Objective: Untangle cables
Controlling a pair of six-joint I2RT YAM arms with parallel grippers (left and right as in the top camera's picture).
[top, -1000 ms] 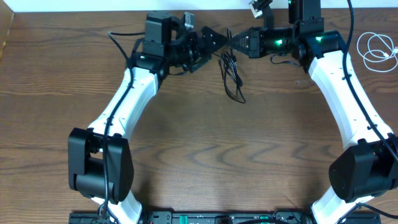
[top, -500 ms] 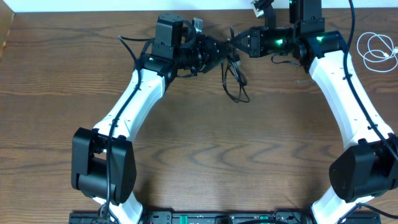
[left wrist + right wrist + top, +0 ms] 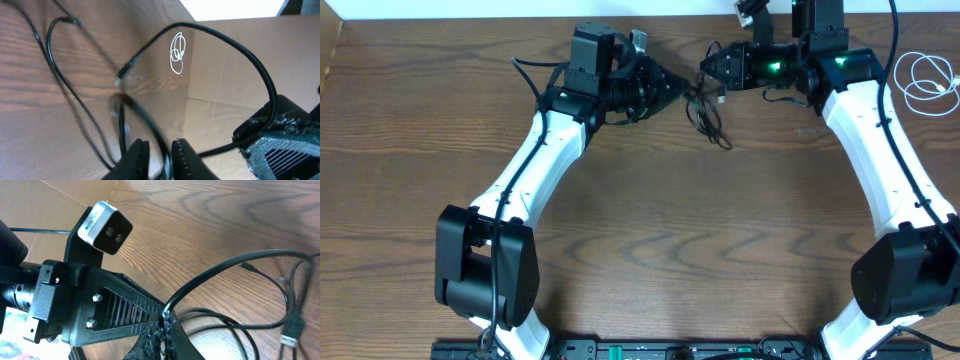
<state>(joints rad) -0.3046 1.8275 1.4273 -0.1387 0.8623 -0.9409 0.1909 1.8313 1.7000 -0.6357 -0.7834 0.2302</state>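
Observation:
The black cable (image 3: 708, 122) hangs in loose loops between my two grippers at the back of the table. My right gripper (image 3: 705, 72) is shut on one strand of it (image 3: 225, 266), pinched at the fingertips (image 3: 165, 322). My left gripper (image 3: 677, 88) faces it from the left. Its jaws (image 3: 161, 157) are nearly together, with a blurred strand of the black cable (image 3: 215, 32) between them. One small plug end (image 3: 120, 79) dangles free. The white cable (image 3: 923, 80) lies coiled on its own at the far right (image 3: 176, 52).
A cardboard wall (image 3: 240, 65) stands at each side of the table, away from both grippers. Thick black arm wires run along both arms. The left arm's wrist camera (image 3: 105, 227) sits right in front of my right gripper.
The left gripper moved right up to the right gripper, and its jaws closed from wide open round the black cable. The right gripper drew slightly right, dragging the loops right and shortening them.

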